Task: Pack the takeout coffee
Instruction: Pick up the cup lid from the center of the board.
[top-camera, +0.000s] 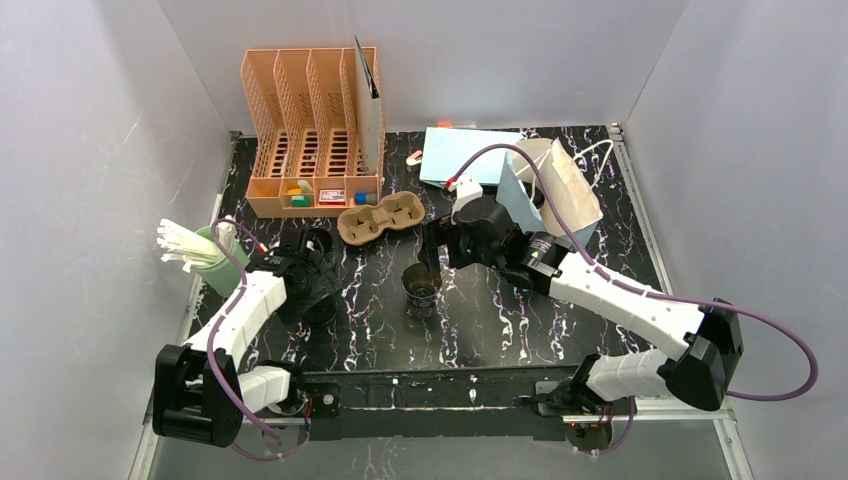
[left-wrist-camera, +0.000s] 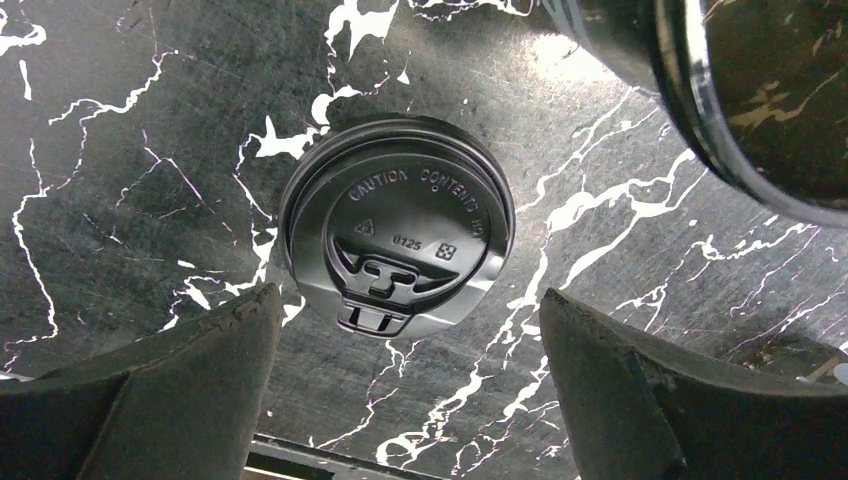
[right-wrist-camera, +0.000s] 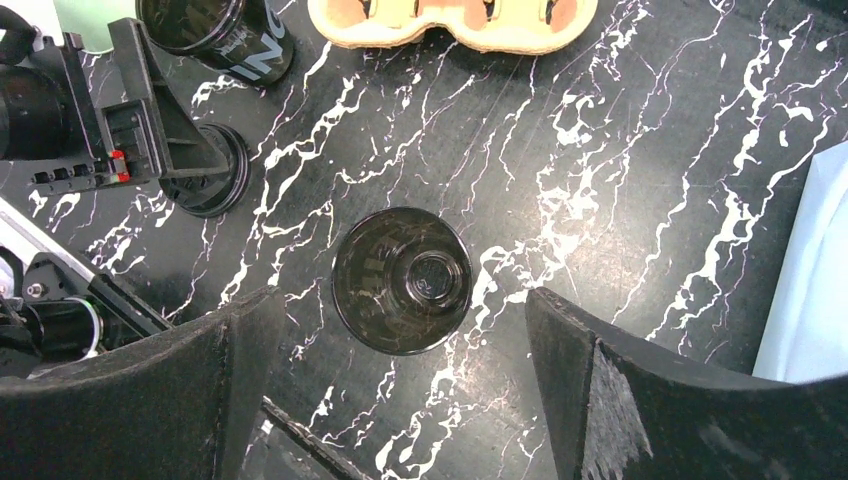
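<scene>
Both sets of jaws stand wide apart. The left gripper (left-wrist-camera: 408, 295) hangs straight above a black lid (left-wrist-camera: 397, 237) lying flat on the table (left-wrist-camera: 120, 150), the right gripper (right-wrist-camera: 400, 296) above an upright lidless cup (right-wrist-camera: 402, 278); each probably needs only to descend.

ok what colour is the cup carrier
The carrier is light brown, clearest in the top external view.

Soft, even overhead light; the plain white walls (top-camera: 90, 150) read greyish and shadows are faint. The glossy black white-veined tabletop (left-wrist-camera: 120, 150) carries a hazy sheen in the left wrist view, where the round black plastic lid (left-wrist-camera: 395, 240) shows sharp embossed lettering.
</scene>
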